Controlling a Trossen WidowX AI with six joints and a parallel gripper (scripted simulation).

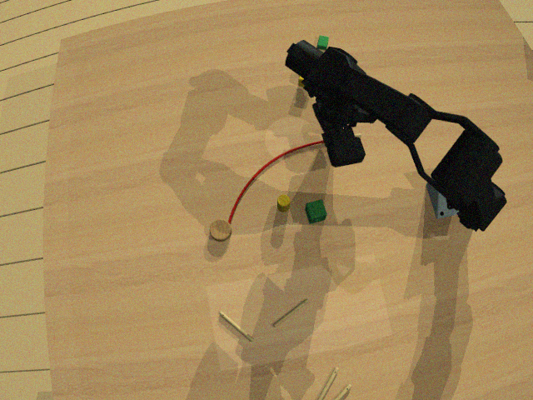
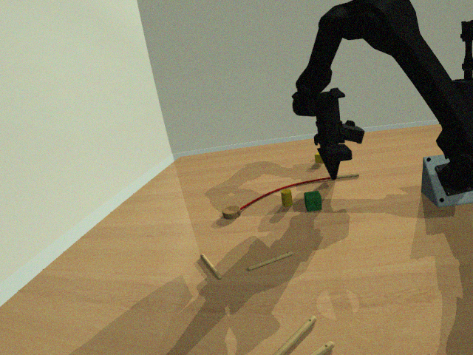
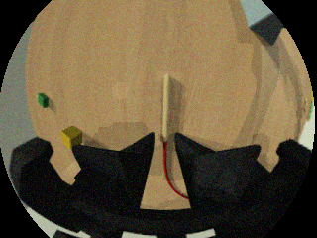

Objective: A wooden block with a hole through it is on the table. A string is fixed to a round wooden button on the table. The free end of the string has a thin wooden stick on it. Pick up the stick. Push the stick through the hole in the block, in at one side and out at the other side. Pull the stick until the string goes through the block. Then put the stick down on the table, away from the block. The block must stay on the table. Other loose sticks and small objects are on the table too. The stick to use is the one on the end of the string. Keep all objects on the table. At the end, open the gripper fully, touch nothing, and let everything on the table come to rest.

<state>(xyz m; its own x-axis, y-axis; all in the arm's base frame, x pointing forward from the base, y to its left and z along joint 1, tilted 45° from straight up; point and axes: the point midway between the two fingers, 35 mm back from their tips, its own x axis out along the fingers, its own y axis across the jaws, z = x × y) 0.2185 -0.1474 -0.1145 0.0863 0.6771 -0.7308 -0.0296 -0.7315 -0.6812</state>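
Note:
The stick (image 2: 348,176) (image 3: 166,106) on the string lies on the table. Its string end is between the fingertips in the wrist view. My gripper (image 2: 333,177) (image 3: 164,135) points down, partly open, with gaps beside the stick; its tips are at or just above the table. The red string (image 1: 254,177) (image 2: 282,188) (image 3: 165,164) curves to the round wooden button (image 1: 220,229) (image 2: 230,212). A larger green block (image 1: 316,211) (image 2: 312,200) stands on the table, apart from the string; its hole cannot be made out clearly. The arm hides the fingertips in the top view.
A yellow cylinder (image 1: 283,202) (image 2: 286,198) stands between button and green block. A yellow cube (image 2: 318,157) (image 3: 72,136) and small green cube (image 1: 322,42) (image 3: 43,100) lie beyond the gripper. Loose sticks (image 1: 236,326) (image 1: 290,312) (image 2: 270,261) lie nearer the front, with more at the bottom edge.

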